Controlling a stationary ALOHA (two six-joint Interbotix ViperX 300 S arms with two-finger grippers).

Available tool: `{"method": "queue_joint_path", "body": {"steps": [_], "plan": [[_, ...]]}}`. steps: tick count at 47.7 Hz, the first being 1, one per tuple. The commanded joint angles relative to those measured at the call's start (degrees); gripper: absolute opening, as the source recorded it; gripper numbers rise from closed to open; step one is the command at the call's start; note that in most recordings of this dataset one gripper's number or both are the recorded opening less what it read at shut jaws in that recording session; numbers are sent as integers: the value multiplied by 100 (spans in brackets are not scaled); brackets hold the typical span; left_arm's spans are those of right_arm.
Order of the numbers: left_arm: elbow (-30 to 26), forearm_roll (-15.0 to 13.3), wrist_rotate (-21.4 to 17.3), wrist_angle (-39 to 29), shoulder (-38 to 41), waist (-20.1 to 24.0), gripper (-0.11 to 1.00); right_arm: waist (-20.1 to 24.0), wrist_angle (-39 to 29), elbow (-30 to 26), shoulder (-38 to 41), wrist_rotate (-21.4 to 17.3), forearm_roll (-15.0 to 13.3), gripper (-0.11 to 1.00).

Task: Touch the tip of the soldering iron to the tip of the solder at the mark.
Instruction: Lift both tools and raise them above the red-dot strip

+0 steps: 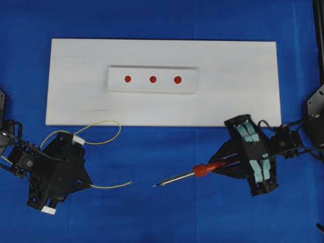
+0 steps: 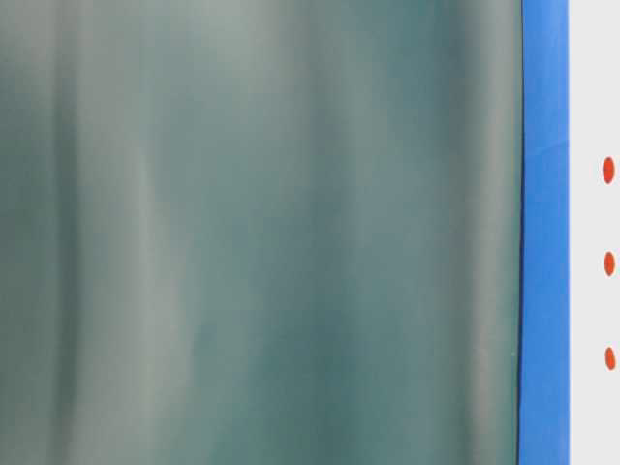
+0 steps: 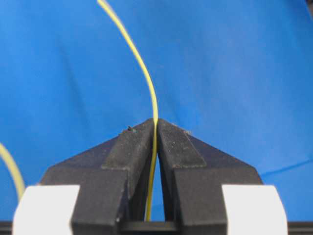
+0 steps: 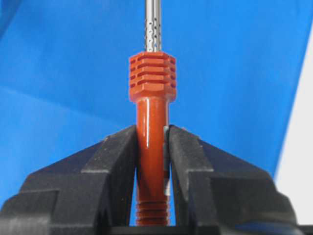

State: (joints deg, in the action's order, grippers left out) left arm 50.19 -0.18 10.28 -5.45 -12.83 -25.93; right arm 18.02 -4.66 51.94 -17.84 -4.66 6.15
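Note:
The soldering iron (image 1: 205,168) slants down over the blue cloth, and its silver tip (image 1: 155,186) points left. My right gripper (image 1: 226,163) is shut on its orange-red handle (image 4: 152,122), just behind the ribbed collar (image 4: 152,78). The solder (image 1: 112,186), a thin yellow wire, is pinched in my shut left gripper (image 1: 88,183). Its free end (image 1: 130,182) points right, a short gap from the iron's tip, and a loop (image 1: 104,132) curls behind. In the left wrist view the solder (image 3: 146,73) rises from the left gripper (image 3: 155,125). Three red marks (image 1: 153,79) sit on a raised white block.
The white board (image 1: 243,101) carrying the block (image 1: 116,86) lies beyond both grippers, its near edge just above them. The table-level view is mostly blocked by a blurred grey-green surface (image 2: 262,232); the red marks (image 2: 608,263) show at its right edge.

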Motion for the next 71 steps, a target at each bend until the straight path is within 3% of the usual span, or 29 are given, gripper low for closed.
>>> {"method": "queue_joint_path", "body": {"steps": [1,14,34,41,49,71], "plan": [[-352,9,26,-536,-308,158,2,-158,-571,-264,-378,9,-44,7],[-905,35,79,-1635,-747,1011,2,-888,-1494,-483,-835,-9,-624,7],[-914,97,-18,-2373,-984,2821,2,-2382,-1890,-624,-765,-9,-1195,7],[-905,97,-185,-2558,-976,3252,2,-2733,-1934,-721,-606,-9,-1371,7],[-853,97,-501,-2610,-949,3463,2,-2909,-1960,-853,-396,-9,-1477,7],[-782,88,-492,-2654,-861,3489,2,-2900,-1942,-958,-193,-18,-1477,7]]}}
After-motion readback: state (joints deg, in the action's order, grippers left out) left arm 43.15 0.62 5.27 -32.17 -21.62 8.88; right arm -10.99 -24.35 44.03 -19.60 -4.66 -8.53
